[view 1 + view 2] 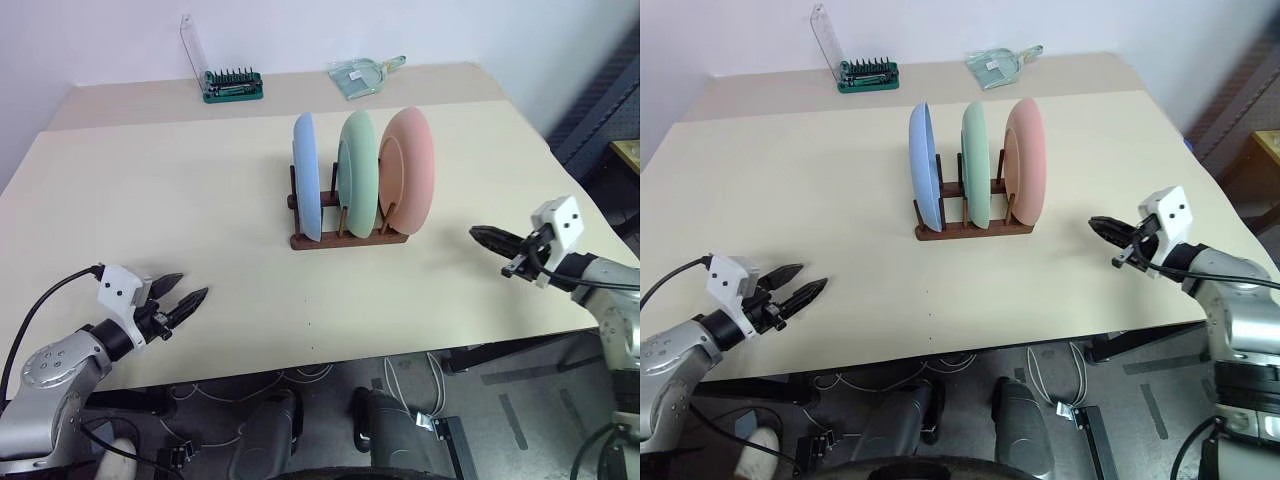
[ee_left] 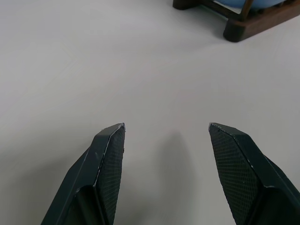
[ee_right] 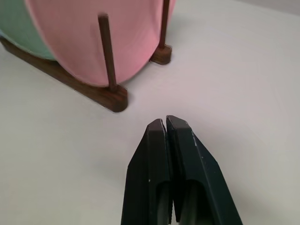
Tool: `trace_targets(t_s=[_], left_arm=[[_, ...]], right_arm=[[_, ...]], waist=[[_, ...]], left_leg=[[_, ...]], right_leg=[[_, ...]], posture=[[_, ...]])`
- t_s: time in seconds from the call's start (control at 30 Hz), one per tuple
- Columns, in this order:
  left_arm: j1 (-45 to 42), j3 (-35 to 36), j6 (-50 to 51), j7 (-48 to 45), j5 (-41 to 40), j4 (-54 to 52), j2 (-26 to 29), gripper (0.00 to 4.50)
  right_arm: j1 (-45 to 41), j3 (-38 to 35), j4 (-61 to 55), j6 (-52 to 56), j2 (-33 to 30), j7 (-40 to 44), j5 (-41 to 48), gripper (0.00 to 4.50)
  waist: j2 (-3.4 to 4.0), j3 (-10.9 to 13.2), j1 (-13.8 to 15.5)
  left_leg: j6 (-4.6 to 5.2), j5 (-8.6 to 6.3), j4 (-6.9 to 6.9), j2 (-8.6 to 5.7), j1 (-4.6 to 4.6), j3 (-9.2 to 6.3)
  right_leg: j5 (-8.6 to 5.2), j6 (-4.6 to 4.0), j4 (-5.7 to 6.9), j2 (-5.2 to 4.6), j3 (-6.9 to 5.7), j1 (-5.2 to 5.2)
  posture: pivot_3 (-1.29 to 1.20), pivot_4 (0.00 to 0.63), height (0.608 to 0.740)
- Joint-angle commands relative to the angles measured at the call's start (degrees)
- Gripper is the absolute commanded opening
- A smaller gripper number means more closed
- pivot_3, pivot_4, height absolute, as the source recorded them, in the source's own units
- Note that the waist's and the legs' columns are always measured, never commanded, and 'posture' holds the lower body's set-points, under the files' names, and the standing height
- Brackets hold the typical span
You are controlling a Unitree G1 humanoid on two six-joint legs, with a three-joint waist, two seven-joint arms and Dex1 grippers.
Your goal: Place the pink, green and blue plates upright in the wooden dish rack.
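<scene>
Left gripper point(image 1: 182, 299) low at near table point(image 1: 200, 200) edge, jaws wide, empty. Right gripper point(image 1: 480, 236) pinched closed, empty, beside rack point(image 1: 349, 238). Three plates upright mid-table: blue point(image 1: 306, 176), green point(image 1: 356, 168), pink point(image 1: 408, 170). One bit set point(image 1: 232, 85), one clear scoop point(image 1: 362, 74) far back.

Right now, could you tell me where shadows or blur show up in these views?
Left eye view: soft, even light, faint shadow under the wooden dish rack. Right wrist view: the pink plate looks soft up close, and the shut right gripper casts a pale shadow on the table. Left wrist view: dim shadows by the open left gripper.
</scene>
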Motion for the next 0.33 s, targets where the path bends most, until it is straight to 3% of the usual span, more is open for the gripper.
trace_targets(t_s=[0.03,0.33], left_arm=[[0.7,1.8,-0.8,1.0,-0.7,-3.0,-0.6,2.93],[4.3,1.7,0.5,4.2,-0.9,-8.5,-3.6,2.93]], right_arm=[[-1.9,0.7,2.4,-3.3,0.8,0.0,-1.1,0.06],[-10.0,3.9,12.0,-6.4,2.7,0.8,-3.0,0.06]], waist=[[0.01,0.0,0.0],[0.02,0.0,-0.1]], left_leg=[[0.0,0.0,0.0,0.0,0.0,0.0],[0.0,0.0,-0.01,0.01,0.06,0.01]], right_leg=[[0.0,0.0,0.0,0.0,0.0,0.0],[0.0,0.0,0.02,0.02,-0.01,0.05]], posture=[[0.0,0.15,0.74],[0.0,0.15,0.74]])
